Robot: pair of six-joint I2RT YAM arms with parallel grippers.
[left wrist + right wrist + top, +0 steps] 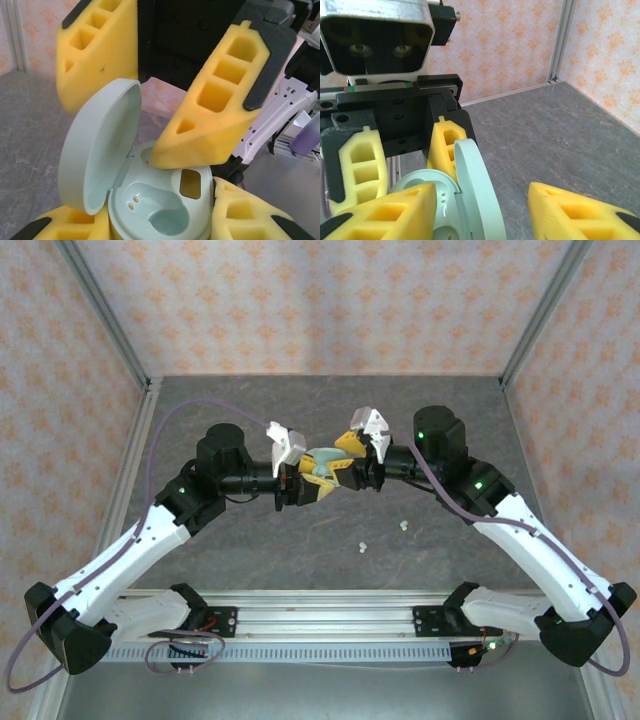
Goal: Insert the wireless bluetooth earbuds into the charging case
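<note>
1. The left fingers (240,212) are pinched shut on the base of the charging case (160,215), held aloft mid-frame in the top view above the counter (300,405). A shallow pinch on that smooth shell could let it twist or drop.
2. The right fingers (390,212) stand apart, holding nothing, one either side of the open lid (475,190). Pulling away carelessly could snap it shut or tug the case loose.
3. Two earbuds (362,545) lie on the counter, lower centre of the top view, well apart from the case. Tiny and rounded, they may skid from a pinch.
</note>
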